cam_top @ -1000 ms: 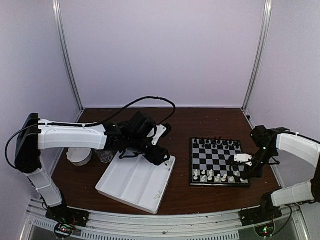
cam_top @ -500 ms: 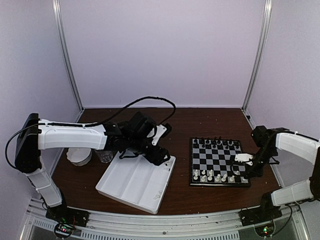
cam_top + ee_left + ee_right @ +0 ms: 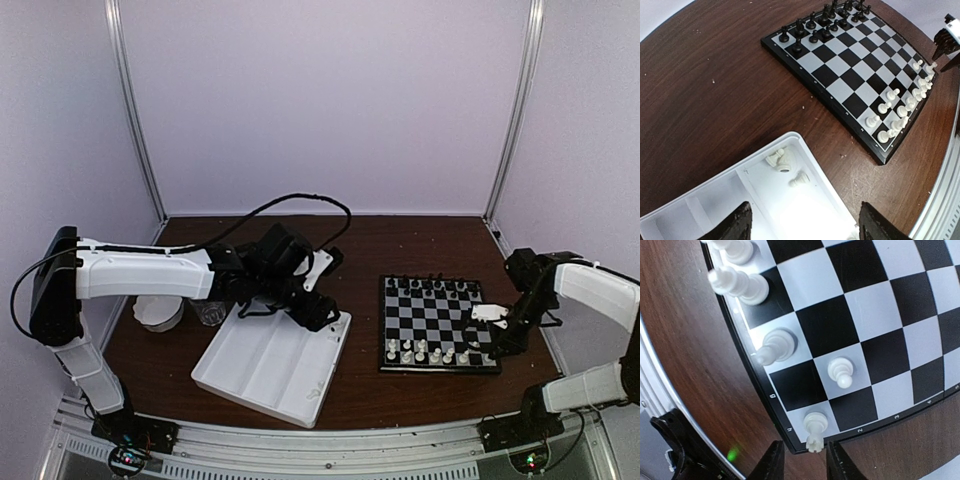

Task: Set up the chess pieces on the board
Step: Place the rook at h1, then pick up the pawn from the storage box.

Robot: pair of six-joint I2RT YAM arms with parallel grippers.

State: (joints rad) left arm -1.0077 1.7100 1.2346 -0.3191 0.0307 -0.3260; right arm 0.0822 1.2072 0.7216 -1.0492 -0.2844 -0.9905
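The board lies right of centre, with black chess pieces on its far rows and white ones on its near rows. In the right wrist view a white rook stands on the corner square by the rim. My right gripper is open, and the rook's top shows between its fingers, touching neither. My left gripper is open and empty above the white tray. In the tray's end compartment lie a larger white piece and a white pawn.
The three-compartment tray sits left of the board, at an angle. A white cup and a small clear container stand at the far left. A black cable arcs over the left arm. The right arm reaches in from the right edge.
My right gripper has moved slightly right and away from the board's near right corner. The left arm has not moved.
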